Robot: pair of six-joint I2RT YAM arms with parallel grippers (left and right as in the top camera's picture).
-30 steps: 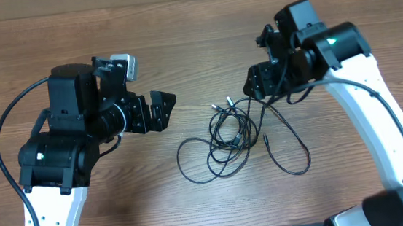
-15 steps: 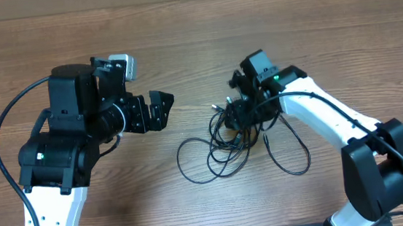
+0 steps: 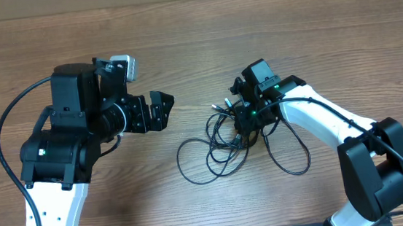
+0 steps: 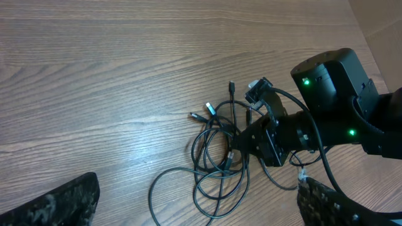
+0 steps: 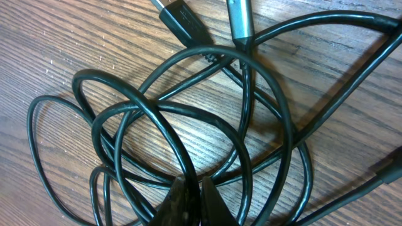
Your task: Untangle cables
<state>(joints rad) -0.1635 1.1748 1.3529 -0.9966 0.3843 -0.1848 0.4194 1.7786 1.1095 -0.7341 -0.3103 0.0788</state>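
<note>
Cables (image 3: 227, 134) bunched; right end effector (image 5: 191, 194) pinching strand at knot's right side.

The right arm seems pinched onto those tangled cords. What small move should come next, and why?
Probably lift gently up and rightward: the right end effector is shut on a strand of the cables, whose loops lie loose, while the left end effector hangs open, apart from them.
</note>
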